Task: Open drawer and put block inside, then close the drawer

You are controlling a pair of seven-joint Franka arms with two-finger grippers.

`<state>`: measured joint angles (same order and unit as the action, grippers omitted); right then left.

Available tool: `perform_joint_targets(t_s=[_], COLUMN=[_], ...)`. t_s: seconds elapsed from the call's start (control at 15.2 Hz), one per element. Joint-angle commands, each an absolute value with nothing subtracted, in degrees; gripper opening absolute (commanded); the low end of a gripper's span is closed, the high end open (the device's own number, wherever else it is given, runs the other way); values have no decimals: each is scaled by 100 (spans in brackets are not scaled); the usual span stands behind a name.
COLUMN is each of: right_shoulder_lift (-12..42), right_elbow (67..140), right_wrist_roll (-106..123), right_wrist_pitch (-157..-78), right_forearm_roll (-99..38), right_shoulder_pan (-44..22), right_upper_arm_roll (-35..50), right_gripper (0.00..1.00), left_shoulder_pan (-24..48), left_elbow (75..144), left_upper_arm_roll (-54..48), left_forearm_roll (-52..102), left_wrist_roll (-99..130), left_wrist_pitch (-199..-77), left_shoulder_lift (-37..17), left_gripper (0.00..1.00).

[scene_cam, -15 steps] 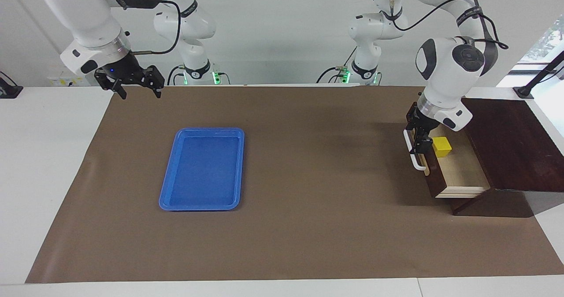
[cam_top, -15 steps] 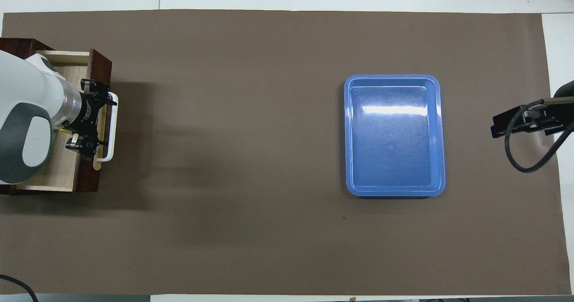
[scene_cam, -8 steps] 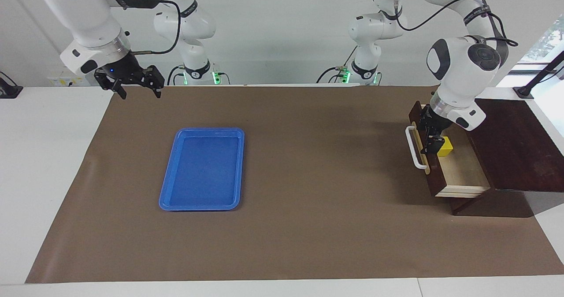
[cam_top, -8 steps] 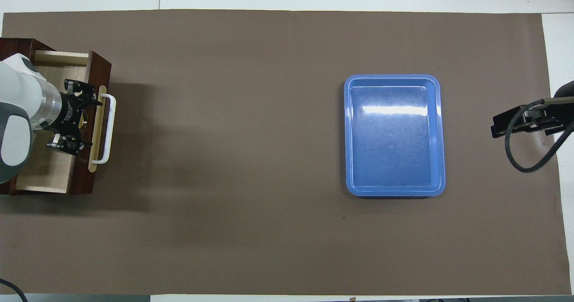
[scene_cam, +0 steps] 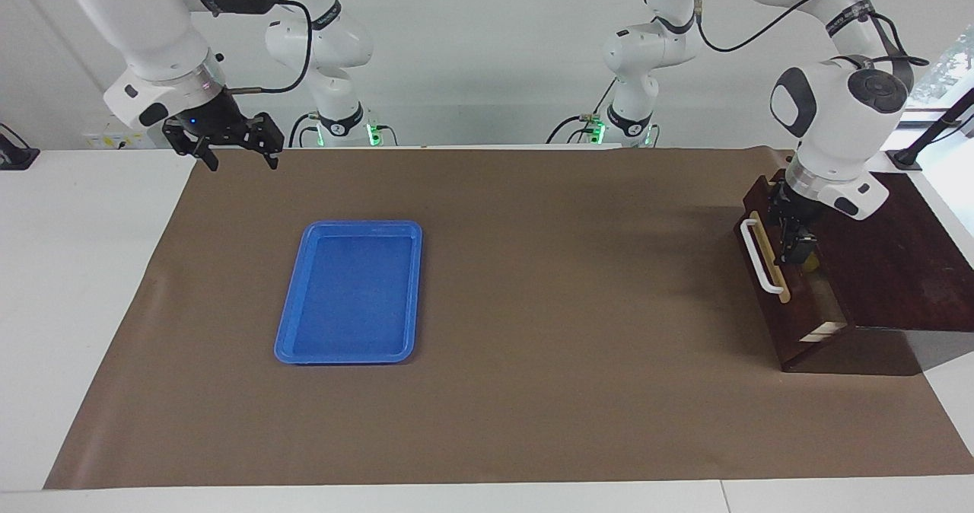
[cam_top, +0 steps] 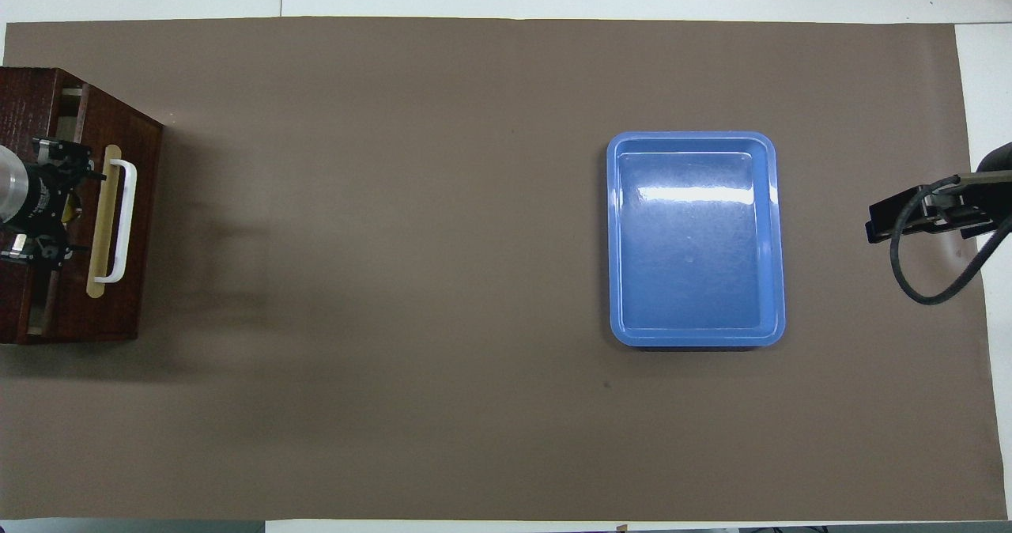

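Observation:
The dark brown drawer [scene_cam: 784,319] with its white bar handle [scene_cam: 753,254] stands almost shut in the dark wooden box [scene_cam: 890,269]; only a narrow gap shows the pale inside. My left gripper [scene_cam: 795,243] is open and sits at the outer face of the drawer's front panel [cam_top: 118,304], above the handle [cam_top: 122,221]. In the overhead view the left gripper [cam_top: 49,201] hides most of the yellow block [cam_top: 69,213], of which only a sliver shows inside the drawer. My right gripper [scene_cam: 232,148] is open, empty and waits over the table's edge at the right arm's end.
A blue tray [scene_cam: 350,292] lies empty on the brown mat [scene_cam: 533,391] toward the right arm's end; it also shows in the overhead view [cam_top: 696,240]. The right arm's cable and gripper [cam_top: 909,217] reach in at the mat's edge.
The drawer has slid most of the way into the box, with my left gripper pushing at the outer face of its front panel. The block has gone nearly out of sight. The right arm has not moved.

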<state>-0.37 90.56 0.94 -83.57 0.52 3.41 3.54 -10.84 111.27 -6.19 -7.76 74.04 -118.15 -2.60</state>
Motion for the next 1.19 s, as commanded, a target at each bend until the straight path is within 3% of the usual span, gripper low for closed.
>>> perform_joint_targets(t_s=[0.0,0.4,0.66,1.12], right_shoulder_lift=[-123,-123,-123,-123], right_elbow=[9141,9141,9123,9114], right_wrist_roll=[26,18,26,26], right_wrist_pitch=[-8455,-8446,-8446,-8438], right_forearm_roll=[9,17,9,9], right_shoulder_pan=[422,413,422,431], right_upper_arm_roll=[413,413,413,413], right_gripper=[100,100,100,100], left_shoulder_pan=[-1414,-1486,-1039,-782], left_elbow=[11241,11049,10784,10793], left_upper_arm_roll=[-642,-668,-712,-712], left_forearm_roll=[-905,-896,-730,-264], left_wrist_roll=[6980,6785,6172,2381], left_wrist_pitch=[-11979,-11796,-11268,-10540], left_shoulder_lift=[-150,-106,8,412], left_gripper=[100,100,100,100])
